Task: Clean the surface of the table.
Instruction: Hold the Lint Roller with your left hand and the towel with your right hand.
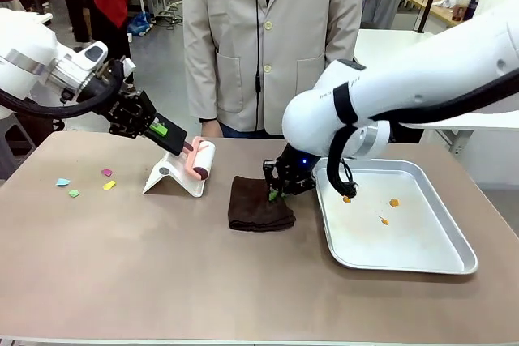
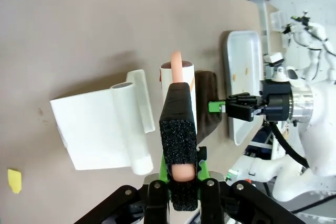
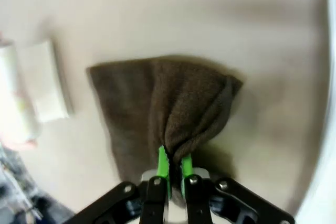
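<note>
L gripper point(image 1: 180, 143): clamped on lint roller point(image 1: 203, 160) handle, by white holder point(image 1: 172, 176) | R gripper point(image 1: 276, 190): pinched on brown towel point(image 1: 258, 207) fold (tray point(image 1: 405, 237) just beside) | table point(image 1: 162, 273): under all; paper scraps point(image 1: 85, 182) at its L end | adv: lift roller clear of holder; keep flat; roll slow over scraps

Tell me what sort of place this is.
Probably a robotics lab: a white left arm and right arm hold a lint roller and a brown cloth at a taupe table, a person stands across it, and white-topped tables sit behind.
</note>
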Robot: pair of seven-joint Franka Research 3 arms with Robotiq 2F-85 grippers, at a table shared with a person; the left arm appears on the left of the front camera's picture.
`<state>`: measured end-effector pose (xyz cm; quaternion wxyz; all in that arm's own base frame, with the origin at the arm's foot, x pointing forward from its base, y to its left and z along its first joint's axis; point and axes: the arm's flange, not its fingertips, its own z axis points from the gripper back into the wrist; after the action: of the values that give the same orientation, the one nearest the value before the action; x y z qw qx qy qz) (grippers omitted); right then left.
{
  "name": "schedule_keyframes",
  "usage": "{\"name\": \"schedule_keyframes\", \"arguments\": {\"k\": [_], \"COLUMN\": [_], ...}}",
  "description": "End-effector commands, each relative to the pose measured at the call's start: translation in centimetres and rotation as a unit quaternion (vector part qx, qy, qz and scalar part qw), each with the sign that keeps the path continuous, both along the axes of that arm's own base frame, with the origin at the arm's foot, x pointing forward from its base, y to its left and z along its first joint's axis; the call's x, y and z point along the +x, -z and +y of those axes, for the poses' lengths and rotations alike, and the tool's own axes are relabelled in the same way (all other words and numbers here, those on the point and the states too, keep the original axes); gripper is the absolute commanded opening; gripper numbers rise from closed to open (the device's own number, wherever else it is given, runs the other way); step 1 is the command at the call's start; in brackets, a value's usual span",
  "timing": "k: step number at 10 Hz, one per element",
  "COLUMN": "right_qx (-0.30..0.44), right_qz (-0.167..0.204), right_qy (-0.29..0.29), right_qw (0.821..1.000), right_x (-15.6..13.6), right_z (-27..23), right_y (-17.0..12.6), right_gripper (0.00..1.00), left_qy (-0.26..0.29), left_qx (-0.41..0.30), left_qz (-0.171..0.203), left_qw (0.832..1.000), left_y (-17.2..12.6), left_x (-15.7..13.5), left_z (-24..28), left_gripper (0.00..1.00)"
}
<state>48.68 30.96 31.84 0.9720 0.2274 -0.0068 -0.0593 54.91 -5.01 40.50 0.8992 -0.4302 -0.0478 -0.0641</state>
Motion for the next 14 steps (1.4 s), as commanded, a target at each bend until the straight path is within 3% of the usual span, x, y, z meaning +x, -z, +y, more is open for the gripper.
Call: {"name": "schedule_keyframes", "arguments": {"k": [1,3,4,7,8,10,12,14], "right_qx": [0.195,0.329,0.389,0.487,0.499,0.494,0.49,0.465], "right_qz": [0.015,0.012,0.017,0.004,-0.007,-0.038,-0.091,-0.104], "right_qy": [-0.014,-0.016,-0.045,-0.109,-0.108,-0.094,-0.012,0.033], "right_qw": [0.981,0.944,0.92,0.867,0.86,0.863,0.867,0.878], "right_x": [-0.7,-1.1,-1.6,-4.6,-6.5,-10.0,-12.9,-13.9], "right_z": [-4.8,-7.4,-8.6,-13.0,-15.0,-18.6,-24.6,-31.0], "right_y": [-1.3,-2.7,-3.4,-5.8,-6.5,-7.2,-7.8,-8.3], "right_gripper": [0.0,0.0,0.0,0.0,0.0,0.0,0.0,0.0], "left_qy": [-0.001,0.002,0.006,-0.017,-0.013,0.003,0.018,-0.014], "left_qx": [-0.049,-0.098,-0.125,-0.177,-0.194,-0.204,-0.203,-0.239], "left_qz": [-0.03,-0.046,-0.046,-0.047,-0.053,-0.079,-0.11,-0.113], "left_qw": [0.998,0.994,0.991,0.983,0.98,0.976,0.973,0.964], "left_y": [-1.3,-3.0,-3.9,-6.0,-6.2,-5.7,-4.2,-2.0], "left_x": [-2.4,-4.1,-5.1,-7.9,-9.2,-11.9,-15.7,-18.8], "left_z": [1.3,2.9,4.3,11.1,14.0,19.8,26.9,33.1], "left_gripper": [0.0,0.0,0.0,0.0,0.0,0.0,0.0,0.0]}}
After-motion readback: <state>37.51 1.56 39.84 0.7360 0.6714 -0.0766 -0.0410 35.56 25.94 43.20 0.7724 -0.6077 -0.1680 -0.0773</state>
